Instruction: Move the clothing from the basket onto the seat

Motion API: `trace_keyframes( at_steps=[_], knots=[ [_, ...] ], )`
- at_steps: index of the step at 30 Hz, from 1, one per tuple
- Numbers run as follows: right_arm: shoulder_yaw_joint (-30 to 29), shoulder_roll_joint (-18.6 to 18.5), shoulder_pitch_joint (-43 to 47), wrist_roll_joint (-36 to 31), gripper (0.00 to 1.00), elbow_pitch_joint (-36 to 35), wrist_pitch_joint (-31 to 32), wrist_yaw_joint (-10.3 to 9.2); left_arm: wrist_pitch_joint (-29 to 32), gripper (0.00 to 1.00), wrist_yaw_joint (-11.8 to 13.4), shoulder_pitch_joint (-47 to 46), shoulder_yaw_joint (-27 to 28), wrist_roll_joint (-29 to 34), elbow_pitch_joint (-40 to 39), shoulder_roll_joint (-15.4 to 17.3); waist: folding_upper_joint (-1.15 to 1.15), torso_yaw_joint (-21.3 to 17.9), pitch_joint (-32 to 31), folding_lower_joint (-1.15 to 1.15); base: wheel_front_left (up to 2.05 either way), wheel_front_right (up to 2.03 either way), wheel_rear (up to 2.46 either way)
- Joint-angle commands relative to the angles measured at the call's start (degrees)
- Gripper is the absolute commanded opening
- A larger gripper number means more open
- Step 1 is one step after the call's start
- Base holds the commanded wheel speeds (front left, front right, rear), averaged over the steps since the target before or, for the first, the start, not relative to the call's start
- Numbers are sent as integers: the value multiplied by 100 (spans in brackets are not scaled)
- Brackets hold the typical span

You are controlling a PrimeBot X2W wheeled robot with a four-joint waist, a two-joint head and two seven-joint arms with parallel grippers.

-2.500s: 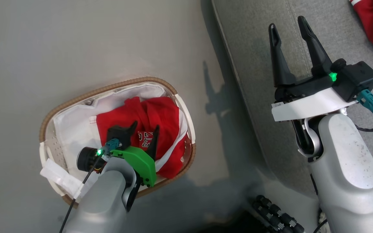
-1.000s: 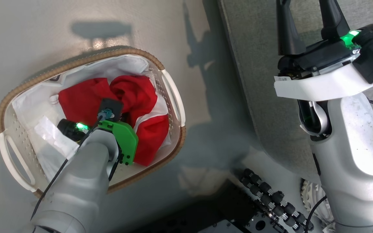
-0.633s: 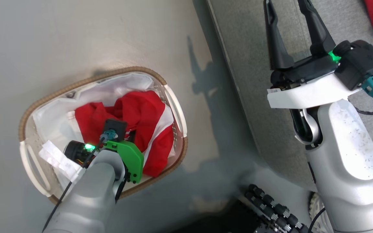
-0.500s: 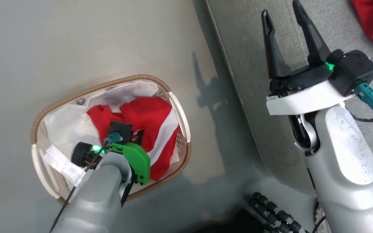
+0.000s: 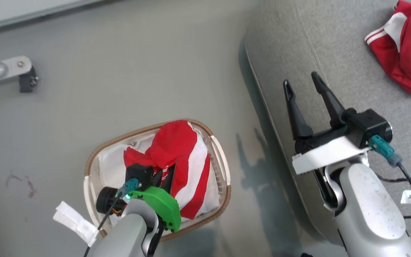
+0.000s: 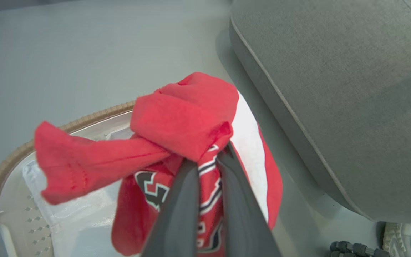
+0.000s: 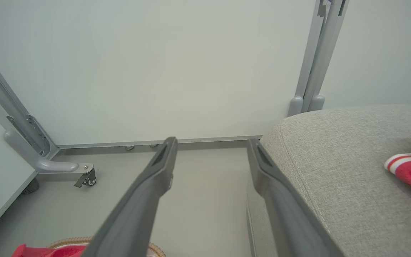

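Robot test lab, prob.: bare grey floor, white partition panels w/ castored metal legs.

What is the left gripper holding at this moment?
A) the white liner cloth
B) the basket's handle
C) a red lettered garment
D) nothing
C: in the left wrist view, the left gripper has its jaws shut on the red lettered garment, which hangs over the basket.

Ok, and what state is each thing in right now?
left end effector: shut on the lettered red garment
lettered red garment: bunched, raised, lower part hanging in the basket
basket: upright on the floor, white liner inside
right end effector: open, empty, above the seat edge
second red garment: crumpled, lying on the seat
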Motion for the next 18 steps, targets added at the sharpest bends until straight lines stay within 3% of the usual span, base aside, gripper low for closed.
trace_keyframes(
  at_steps=[1,18],
  knots=[
    [-17,-27,160,42,100,45,0,-6,-1,0,13,168,46,28,-105,11,0,380,-596,0,0,0,0],
    [66,-27,1166,192,100,426,0,-6,-2,0,-27,1038,567,273,-1920,13,0,772,-1762,0,0,0,0]
  ],
)
